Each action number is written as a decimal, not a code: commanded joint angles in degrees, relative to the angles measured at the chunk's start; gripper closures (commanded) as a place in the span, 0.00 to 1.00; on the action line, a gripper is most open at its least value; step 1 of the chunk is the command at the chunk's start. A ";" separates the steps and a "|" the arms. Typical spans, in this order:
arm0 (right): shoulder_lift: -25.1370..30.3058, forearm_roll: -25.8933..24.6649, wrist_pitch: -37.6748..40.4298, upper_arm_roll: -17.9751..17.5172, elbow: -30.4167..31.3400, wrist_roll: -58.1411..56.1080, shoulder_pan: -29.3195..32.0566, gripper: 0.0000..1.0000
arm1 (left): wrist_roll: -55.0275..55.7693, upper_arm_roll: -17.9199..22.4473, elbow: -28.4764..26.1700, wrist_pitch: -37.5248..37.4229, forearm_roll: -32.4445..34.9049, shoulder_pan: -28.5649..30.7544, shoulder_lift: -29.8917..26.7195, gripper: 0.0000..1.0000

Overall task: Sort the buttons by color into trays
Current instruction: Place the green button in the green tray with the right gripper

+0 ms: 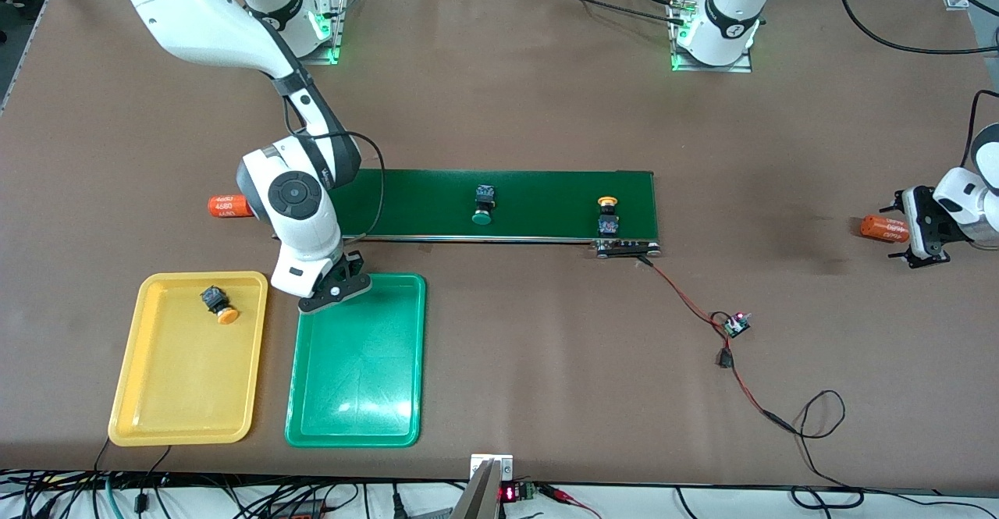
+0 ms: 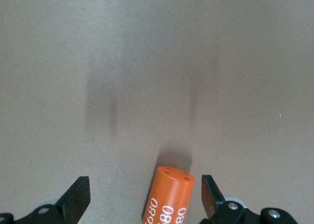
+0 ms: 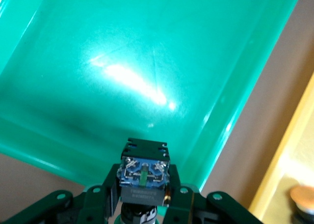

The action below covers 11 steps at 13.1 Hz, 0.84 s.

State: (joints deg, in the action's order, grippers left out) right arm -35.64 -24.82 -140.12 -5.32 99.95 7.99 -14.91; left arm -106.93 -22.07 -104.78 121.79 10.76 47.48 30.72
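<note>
1. The right gripper (image 1: 337,289) hangs over the edge of the green tray (image 1: 355,402) that lies toward the conveyor belt (image 1: 546,191), its fingers clamped narrow on a button (image 3: 143,177). The carry height looks chosen to clear the raised rim before a release inside.
2. That held button shows its black-and-blue block end to the right wrist camera, so its long axis runs roughly along the gripper's reach with the cap tucked back between the fingers (the cap's colour is hidden; green is only a guess from the tray below).
3. A yellow-orange button (image 1: 218,303) lies tipped over in the yellow tray (image 1: 156,410), near the tray's belt-side end, its cap pointing toward the front camera and slightly toward the green tray.
4. On the belt, a green button (image 1: 483,205) lies on its side about mid-belt, cap toward the front camera; another yellow-orange button (image 1: 608,215) lies closer to the belt's end on the left arm's side, cap pointing away from the front camera.
5. The left gripper (image 2: 145,199) waits wide open at its own end of the table, fingers either side of an orange cylinder (image 2: 169,197) without touching it (not a task item, so probably just a parked pose).
6. A second orange cylinder (image 1: 230,206) lies at the belt's end on the right arm's side.
</note>
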 commanded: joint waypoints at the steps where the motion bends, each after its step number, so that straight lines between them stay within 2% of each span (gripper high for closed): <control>1: -1.97 -1.46 -3.04 -0.39 -1.25 -0.87 0.76 0.67 | -8.97 -0.70 0.54 1.34 1.02 2.43 1.54 0.00; 5: -4.08 -2.95 -10.06 0.84 -1.07 -0.78 0.41 0.62 | -16.72 -0.70 0.45 2.84 1.45 4.81 3.29 0.00; 6: -4.35 -3.04 -10.60 0.93 -1.07 -0.69 0.23 0.51 | -17.17 -0.70 0.45 2.93 2.59 4.99 3.82 0.00; 7: -4.44 -3.04 -10.61 0.93 -1.07 -0.69 0.14 0.35 | -17.35 -0.70 0.36 3.89 2.95 5.08 4.08 0.00; 8: -4.44 -3.04 -10.78 0.93 -1.07 -0.34 0.06 0.00 | -17.87 -0.70 0.36 5.64 2.95 5.34 5.04 0.00; 9: -4.44 -3.13 -11.13 0.93 -0.90 -0.25 0.06 0.00 | -19.18 -0.61 0.36 8.09 3.12 6.04 5.66 0.00; 11: -4.17 -2.60 -11.14 0.93 -0.63 0.10 -0.03 0.00 | -19.55 -0.61 0.10 8.47 3.83 7.09 6.02 0.00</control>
State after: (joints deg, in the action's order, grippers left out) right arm -39.89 -27.05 -150.78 -4.55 99.64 7.92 -14.69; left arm -124.55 -21.96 -104.85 129.43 13.11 52.71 36.04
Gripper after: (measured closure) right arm 0.269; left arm 0.000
